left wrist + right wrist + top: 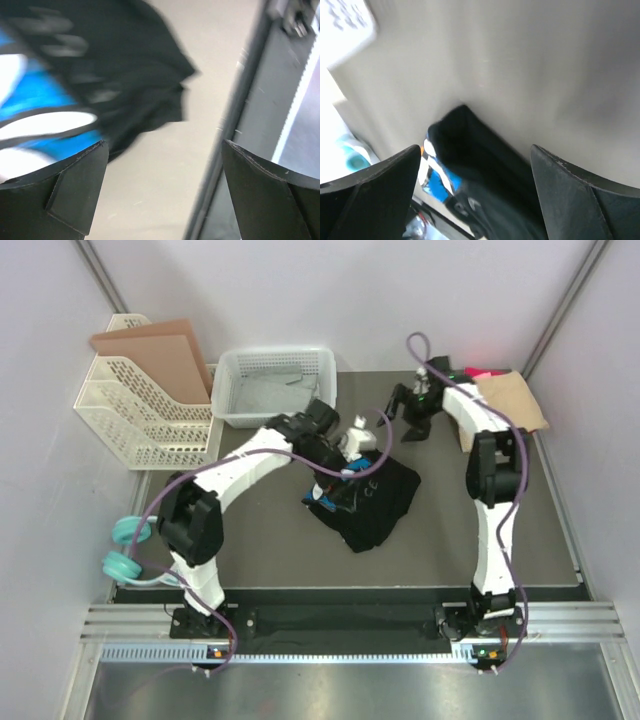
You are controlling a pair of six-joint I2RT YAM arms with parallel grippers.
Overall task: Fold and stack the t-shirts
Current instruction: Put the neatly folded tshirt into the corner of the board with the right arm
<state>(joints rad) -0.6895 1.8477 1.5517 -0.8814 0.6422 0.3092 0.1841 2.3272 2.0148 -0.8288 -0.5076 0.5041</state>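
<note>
The black t-shirt (378, 502) lies crumpled in the middle of the table, its blue-and-white print (328, 492) at its left edge. My left gripper (348, 462) hovers over the shirt's upper left part. In the left wrist view it (165, 170) is open and empty, with bare table between the fingers and the shirt (125, 65) beyond. My right gripper (412, 425) is raised behind the shirt; in the right wrist view it (476, 172) is open and empty, and the shirt (490, 165) shows below. The tan shirt (515, 400) and the pink one (487, 372) lie at the back right.
A white mesh basket (275, 385) stands at the back centre. A cream file rack (140, 415) with brown cardboard sheets (160, 355) is at the back left. Teal headphones (125, 550) lie at the front left corner. The table's metal rail (280, 100) shows in the left wrist view.
</note>
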